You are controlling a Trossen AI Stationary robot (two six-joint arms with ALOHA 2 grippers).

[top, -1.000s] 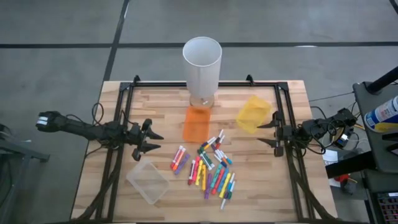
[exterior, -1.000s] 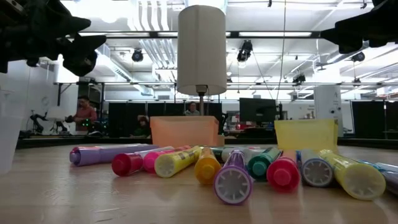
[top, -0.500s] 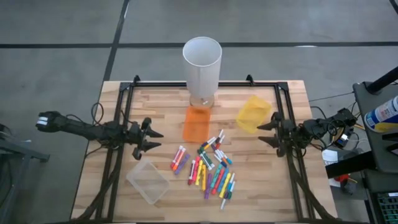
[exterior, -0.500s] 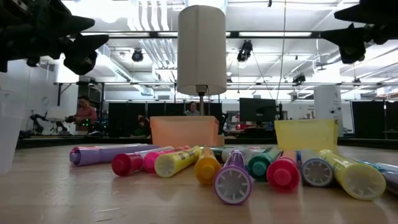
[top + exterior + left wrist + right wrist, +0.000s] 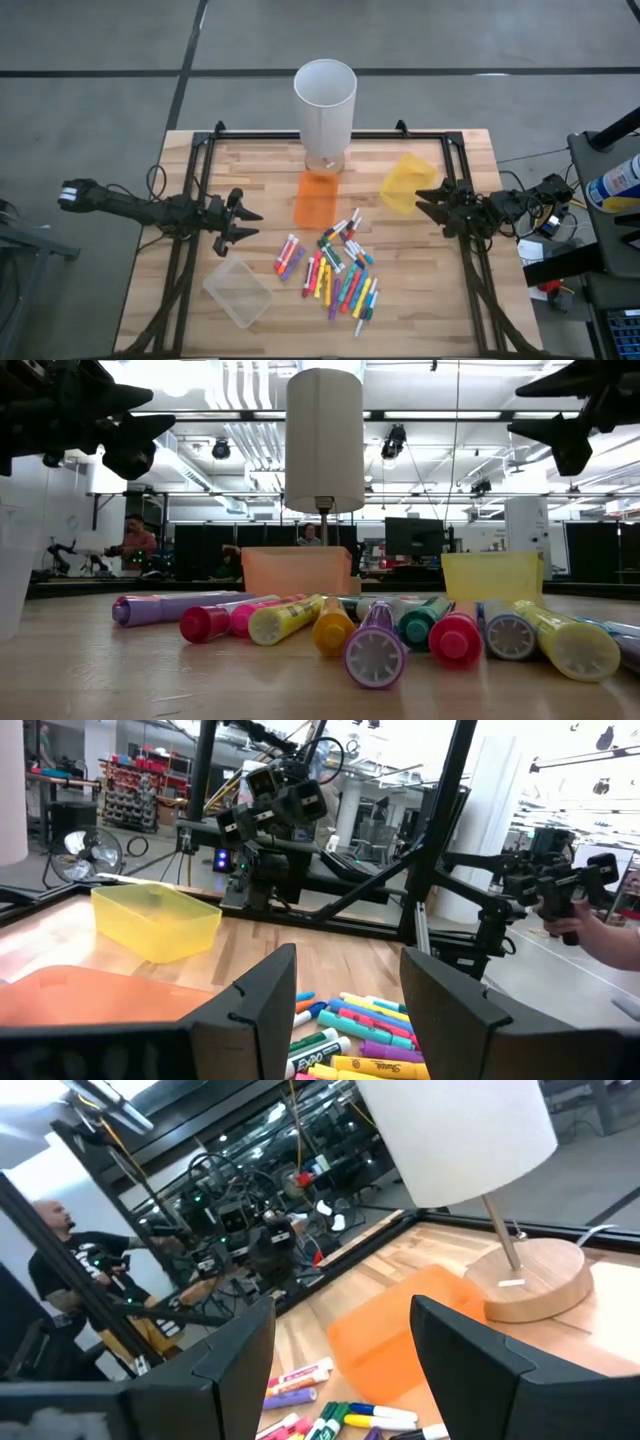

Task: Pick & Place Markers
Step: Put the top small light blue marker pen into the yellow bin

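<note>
Beside the yellow bin [image 5: 407, 182], my right jaws [image 5: 424, 202] have swung inward, open and empty, now pointing level toward the orange bin, higher than the markers [image 5: 335, 268] heaped on the desk [image 5: 400, 300]. Left jaws [image 5: 243, 224] unchanged, open, idle, left of the heap; nothing picked yet.
</note>
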